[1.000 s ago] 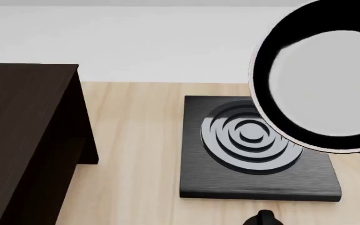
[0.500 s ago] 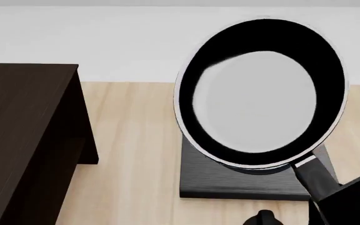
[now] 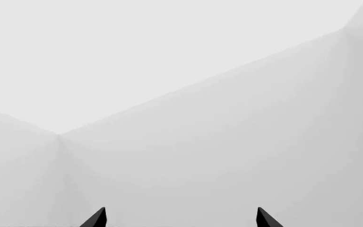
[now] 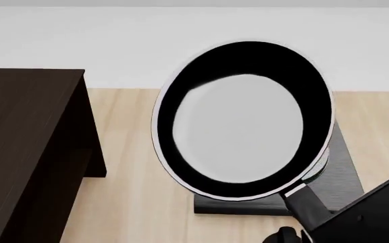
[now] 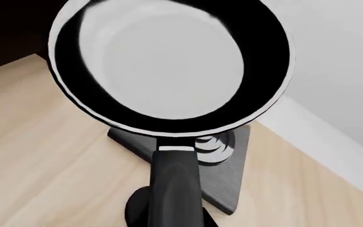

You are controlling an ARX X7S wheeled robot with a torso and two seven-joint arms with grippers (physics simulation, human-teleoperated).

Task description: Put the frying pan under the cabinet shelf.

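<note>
One round black frying pan with a glossy grey-white inner base and thin pale rim point(image 4: 242, 134) hangs in the air above the light wooden tabletop point(image 4: 140, 167), tilted, its long black handle point(image 5: 174, 182) running back into the right gripper point(image 4: 360, 217). The jaws clamp the handle, as the pan hangs from them. Beneath the pan lies one square black hob with concentric rings point(image 5: 222, 168), mostly covered by it. One large dark brown wooden cabinet point(image 4: 29, 152) stands well apart at the left. The left gripper point(image 3: 180, 218) faces blank pale walls, its two dark fingertips point(image 3: 96, 218) spread apart, holding nothing.
</note>
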